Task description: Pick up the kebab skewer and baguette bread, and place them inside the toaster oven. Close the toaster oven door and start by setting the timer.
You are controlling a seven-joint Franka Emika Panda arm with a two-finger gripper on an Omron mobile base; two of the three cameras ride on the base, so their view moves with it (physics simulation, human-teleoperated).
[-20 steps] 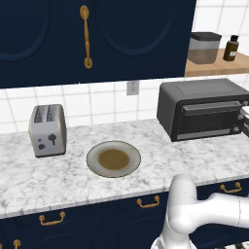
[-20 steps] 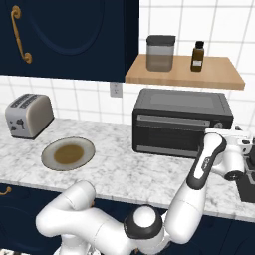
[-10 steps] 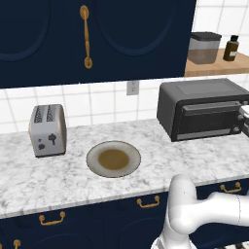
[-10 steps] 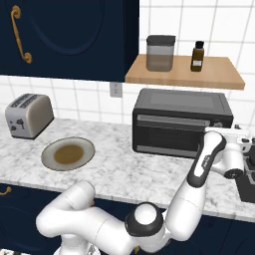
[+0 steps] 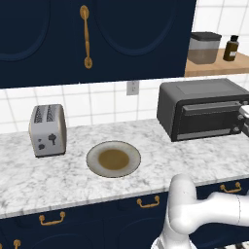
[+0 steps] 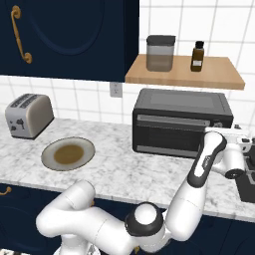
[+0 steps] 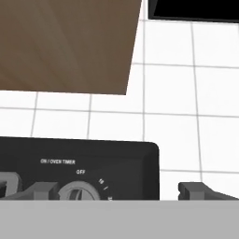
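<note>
The toaster oven point(image 6: 182, 107) stands at the back right of the counter with its glass door point(image 6: 169, 133) shut. My gripper point(image 6: 225, 135) hangs right in front of the oven's right-hand control panel point(image 7: 121, 168). In the hand view its two fingertips point(image 7: 200, 190) stand wide apart, open, on either side of the grey timer knob point(image 7: 79, 192), which points near OFF. I cannot tell whether they touch it. The oven point(image 5: 202, 109) also shows in the left base view, with the hand point(image 5: 244, 113) at the frame's right edge. The kebab skewer and the baguette bread are out of view.
A round plate point(image 5: 113, 159) with a brown centre lies mid-counter, and a silver two-slot toaster point(image 5: 47, 130) stands to its left. Above the oven, a wooden shelf point(image 6: 184, 74) carries a grey canister point(image 6: 160, 52) and a brown bottle point(image 6: 197, 56).
</note>
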